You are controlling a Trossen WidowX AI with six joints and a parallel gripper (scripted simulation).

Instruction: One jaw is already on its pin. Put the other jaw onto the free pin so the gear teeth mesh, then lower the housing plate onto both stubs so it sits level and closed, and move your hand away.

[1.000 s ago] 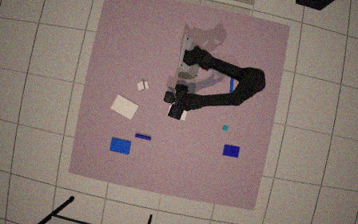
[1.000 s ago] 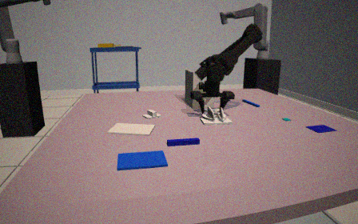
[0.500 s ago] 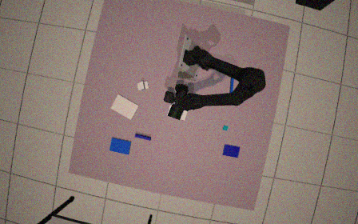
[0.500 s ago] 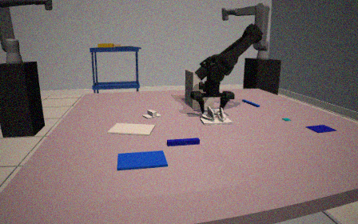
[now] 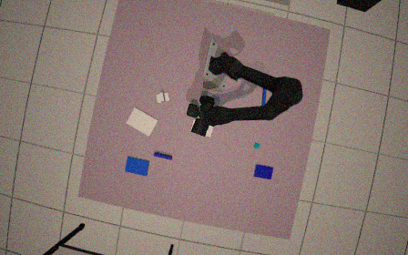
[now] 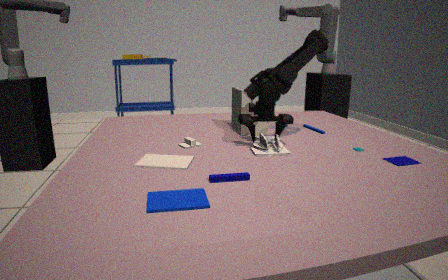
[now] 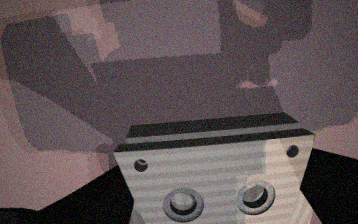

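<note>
My gripper (image 6: 267,137) (image 7: 212,161) is shut on the housing plate (image 6: 263,131) (image 7: 215,162), a light plate with two ringed holes and two small corner holes. In the wrist view a round stub end shows inside each ringed hole. The plate is low over the white base (image 6: 281,151) (image 5: 209,132). The exterior view shows pale upright jaw pieces (image 6: 276,144) on the base beneath the fingers. The arm and hand hide most of the assembly in the top view. Whether the teeth mesh and whether the plate is fully seated cannot be told.
A tall grey board (image 5: 209,59) (image 6: 236,107) stands behind the hand. Left lie small white pieces (image 5: 160,97) (image 6: 190,142) and a cream plate (image 5: 141,121) (image 6: 165,161). Nearer are a blue plate (image 5: 137,166) (image 6: 177,200) and blue bar (image 6: 229,177). Right are a teal cube (image 5: 257,146) and navy plate (image 5: 263,171).
</note>
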